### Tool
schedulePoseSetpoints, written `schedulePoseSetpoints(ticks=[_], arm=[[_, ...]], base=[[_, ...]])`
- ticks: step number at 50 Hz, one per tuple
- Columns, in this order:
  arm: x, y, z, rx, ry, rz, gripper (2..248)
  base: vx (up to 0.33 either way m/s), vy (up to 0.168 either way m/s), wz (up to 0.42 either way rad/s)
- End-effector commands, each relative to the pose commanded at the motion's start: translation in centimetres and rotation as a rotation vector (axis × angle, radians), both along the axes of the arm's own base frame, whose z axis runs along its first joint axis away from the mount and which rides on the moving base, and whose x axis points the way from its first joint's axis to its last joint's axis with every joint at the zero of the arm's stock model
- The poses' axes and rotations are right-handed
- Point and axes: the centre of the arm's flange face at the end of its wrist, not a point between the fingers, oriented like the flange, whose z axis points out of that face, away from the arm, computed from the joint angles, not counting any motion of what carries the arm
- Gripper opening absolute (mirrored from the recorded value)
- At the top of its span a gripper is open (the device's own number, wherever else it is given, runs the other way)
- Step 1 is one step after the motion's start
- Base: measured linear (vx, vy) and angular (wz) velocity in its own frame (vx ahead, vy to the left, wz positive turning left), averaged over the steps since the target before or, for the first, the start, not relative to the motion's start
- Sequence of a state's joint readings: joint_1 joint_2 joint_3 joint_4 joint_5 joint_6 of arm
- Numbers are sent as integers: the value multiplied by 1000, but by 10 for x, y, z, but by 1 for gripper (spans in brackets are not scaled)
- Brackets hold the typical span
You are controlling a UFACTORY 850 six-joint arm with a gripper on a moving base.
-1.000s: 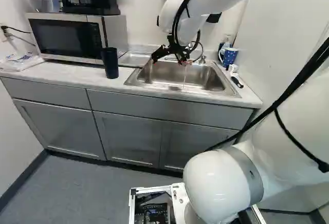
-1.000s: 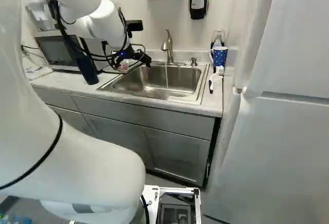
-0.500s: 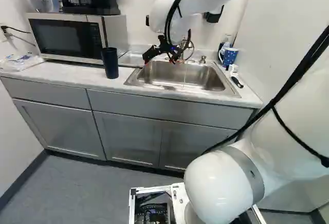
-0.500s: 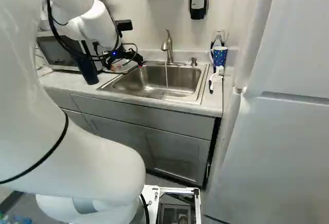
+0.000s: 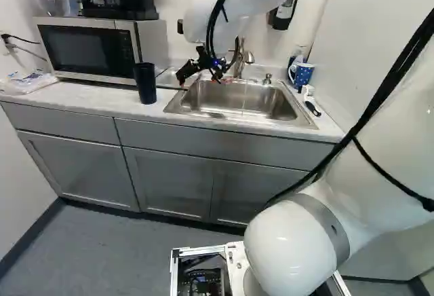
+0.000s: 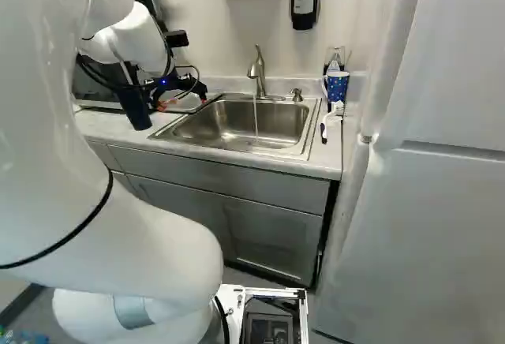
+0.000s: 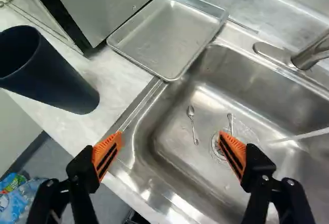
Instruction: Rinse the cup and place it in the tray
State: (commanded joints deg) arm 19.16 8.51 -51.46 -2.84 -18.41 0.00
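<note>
Open and empty, my gripper (image 5: 203, 79) hangs over the left end of the sink (image 5: 304, 115); in the wrist view the gripper (image 7: 170, 137) has its orange pads wide apart, above the sink's edge. A tall dark blue cup (image 5: 144, 84) stands upright on the counter, left of the sink. In the wrist view that cup (image 7: 61, 82) is ahead of and outside one finger, apart from it. The shallow metal tray (image 7: 164, 34) lies between microwave and sink, with nothing on it. Water (image 6: 255, 115) runs from the faucet (image 6: 257, 72) into the sink.
Two small spoons (image 7: 193, 126) (image 7: 230, 124) lie in the sink. The microwave (image 5: 102, 48) stands behind the cup. A blue dotted mug (image 6: 337, 85) and a white brush (image 6: 337, 110) are at the sink's other side. A plastic bag (image 5: 27, 82) lies at the counter's far left.
My arm has swung left in both base views, carrying the open gripper from over the sink toward its left end and nearer the dark cup. Cup and base have stayed put.
</note>
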Motion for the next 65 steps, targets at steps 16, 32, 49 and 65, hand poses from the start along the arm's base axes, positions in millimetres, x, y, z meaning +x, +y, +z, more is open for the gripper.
schedulePoseSetpoints(ticks=[16, 32, 49, 65], arm=[[-1, 26, 0, -1, 1, 56, 247], [-7, 53, 1, -1, 2, 114, 247], [-11, 81, 1, -2, 3, 173, 247], [-16, 107, 2, 6, -12, 225, 247]], base=[[0, 0, 0], [0, 0, 0], [0, 0, 0], [0, 0, 0]])
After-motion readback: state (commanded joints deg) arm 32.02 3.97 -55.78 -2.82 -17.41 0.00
